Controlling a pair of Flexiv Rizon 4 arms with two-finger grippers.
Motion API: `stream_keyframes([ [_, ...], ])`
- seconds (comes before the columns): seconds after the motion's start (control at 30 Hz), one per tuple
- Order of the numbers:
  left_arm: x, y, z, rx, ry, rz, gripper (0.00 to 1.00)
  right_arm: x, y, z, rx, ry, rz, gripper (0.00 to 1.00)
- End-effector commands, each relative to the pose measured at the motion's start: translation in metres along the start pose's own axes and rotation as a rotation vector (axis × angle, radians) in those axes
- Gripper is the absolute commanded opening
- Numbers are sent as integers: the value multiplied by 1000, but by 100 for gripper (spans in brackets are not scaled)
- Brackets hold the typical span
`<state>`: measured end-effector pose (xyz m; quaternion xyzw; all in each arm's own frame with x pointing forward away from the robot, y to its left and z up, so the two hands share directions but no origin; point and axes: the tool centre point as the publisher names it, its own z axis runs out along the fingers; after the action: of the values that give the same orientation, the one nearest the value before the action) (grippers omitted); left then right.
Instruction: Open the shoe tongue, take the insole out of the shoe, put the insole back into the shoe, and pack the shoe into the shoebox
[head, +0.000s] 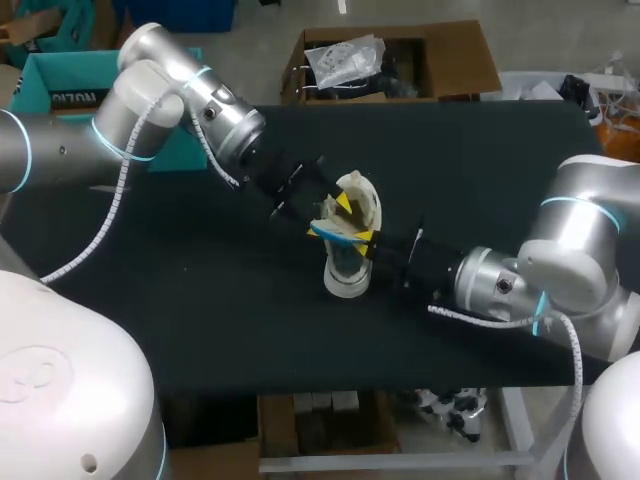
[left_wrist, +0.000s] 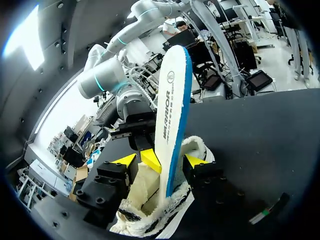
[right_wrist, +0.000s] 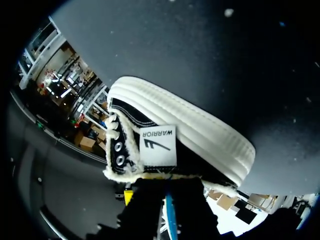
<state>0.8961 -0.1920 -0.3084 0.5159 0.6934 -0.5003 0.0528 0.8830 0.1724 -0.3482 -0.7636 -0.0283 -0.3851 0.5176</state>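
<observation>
Insole, white foam edged blue (left_wrist: 172, 110), stands upright in the black fleece-lined shoe (right_wrist: 195, 162), clamped by right gripper (right_wrist: 166, 207); left gripper (left_wrist: 160, 161) gapes astride.

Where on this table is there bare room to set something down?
The table is bare left of the shoe, along its front edge, and at its far right corner. It is crowded around the shoe, where the left pincer and right pincer meet.
</observation>
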Motion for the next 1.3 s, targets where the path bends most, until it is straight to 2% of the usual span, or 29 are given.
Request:
stream_keyframes([
  [0.03, 5, -8, 2, -20, -8, 4, 43, -2, -1, -2, -8, 14, -3, 0],
  [0.2, 6, -6, 5, -14, -11, 4, 21, -1, -1, -2, -14, 21, -4, 0],
  [0.27, 6, -5, 6, -10, -10, 4, 0, -1, -1, -2, -16, 22, -5, 0],
  [0.37, 6, -4, 8, -7, -6, 7, 0, -2, -3, -3, -17, 27, -6, 0],
  [0.4, 7, -3, 8, -10, -4, 9, 0, -1, -5, -5, -19, 31, -8, 12],
  [0.43, 7, -3, 8, -12, -2, 10, 0, -1, -8, -7, -26, 33, -16, 38],
  [0.5, 7, -2, 8, -13, 6, 19, 0, 1, -15, -11, -38, 38, -35, 57],
  [0.53, 7, -2, 8, -14, 8, 20, 0, 1, -19, -13, -47, 35, -48, 73],
  [0.6, 7, -2, 8, -16, 11, 28, 0, 2, -27, -15, -61, 35, -74, 65],
  [0.63, 7, -2, 8, -16, 12, 30, 0, 3, -31, -16, -65, 32, -87, 55],
  [0.7, 6, -3, 9, -17, 13, 34, 0, 3, -38, -17, -71, 30, -112, 42],
  [0.83, 5, -2, 11, -22, 21, 40, 0, 2, -46, -16, -75, 12, -150, 31],
  [0.93, 4, -2, 12, -36, 30, 44, 0, 0, -45, -14, -84, 2, -155, 2],
  [1.13, 3, -3, 13, -82, 43, 60, 0, -6, -33, -7, -80, -15, -170, 0],
  [1.3, 4, 3, 14, -114, 41, 79, 0, -7, -21, -5, -74, 5, -190, 0],
])
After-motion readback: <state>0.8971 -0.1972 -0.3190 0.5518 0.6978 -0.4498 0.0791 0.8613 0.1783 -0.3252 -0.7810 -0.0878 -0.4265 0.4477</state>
